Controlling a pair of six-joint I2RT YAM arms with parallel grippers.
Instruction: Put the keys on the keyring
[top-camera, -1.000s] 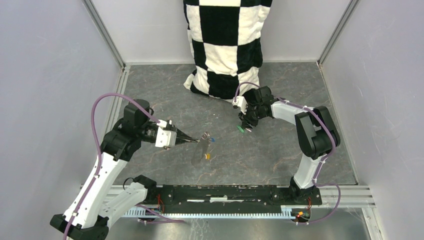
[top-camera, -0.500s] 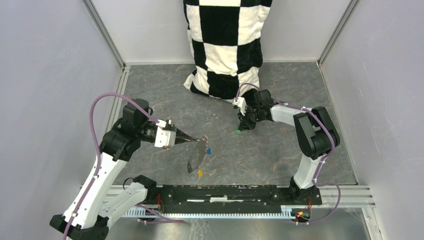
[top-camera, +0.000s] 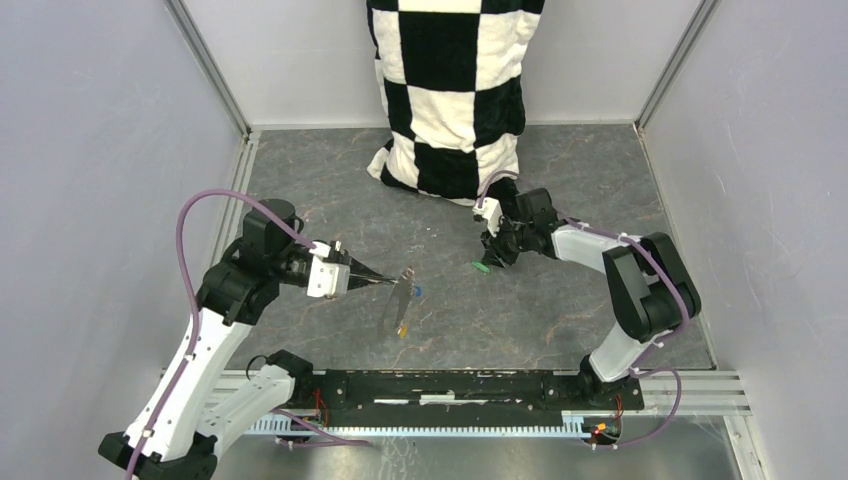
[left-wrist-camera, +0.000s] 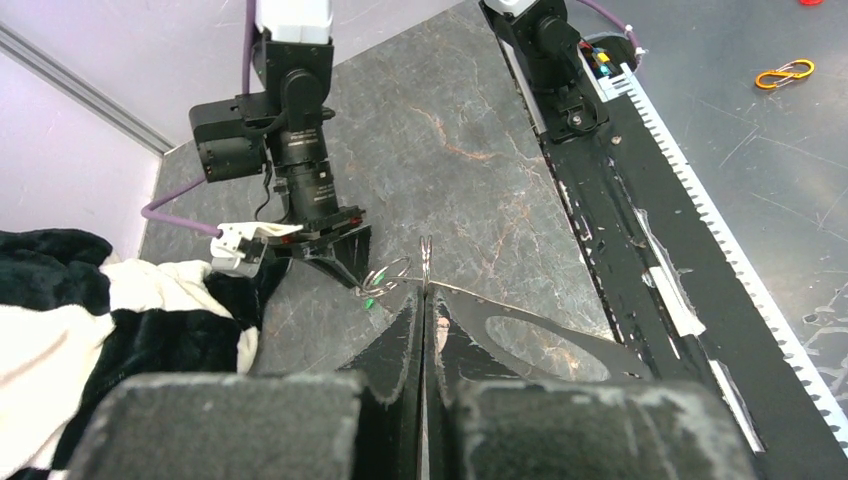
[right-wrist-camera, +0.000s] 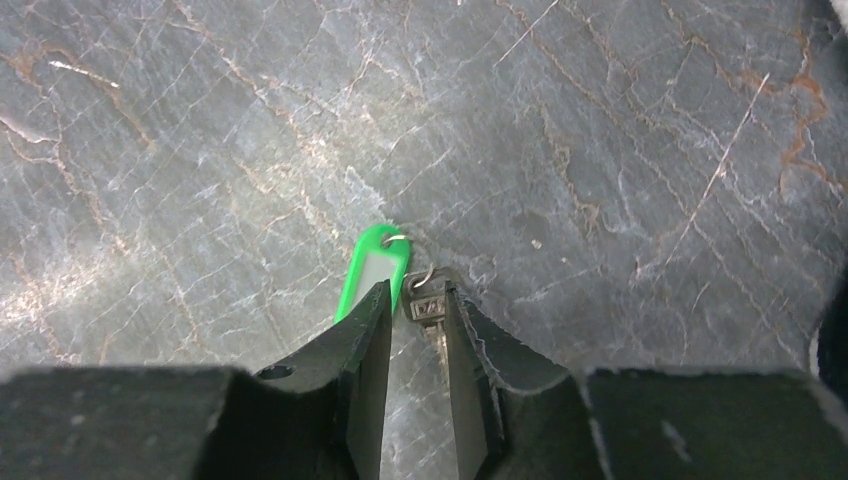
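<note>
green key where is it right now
On the table right of centre in the top view, the green key lies between the right gripper's fingertips.

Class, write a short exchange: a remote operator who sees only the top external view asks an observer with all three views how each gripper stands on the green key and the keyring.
Operator: From above, does the right gripper straddle the green key?
Observer: Yes. The right wrist view shows its jaws apart, the metal blade lying on the table between them.
Operator: Is the left gripper closed on the keyring?
Observer: The left wrist view shows its fingers pressed flat together, a thin silver ring jutting past the tips.
</note>
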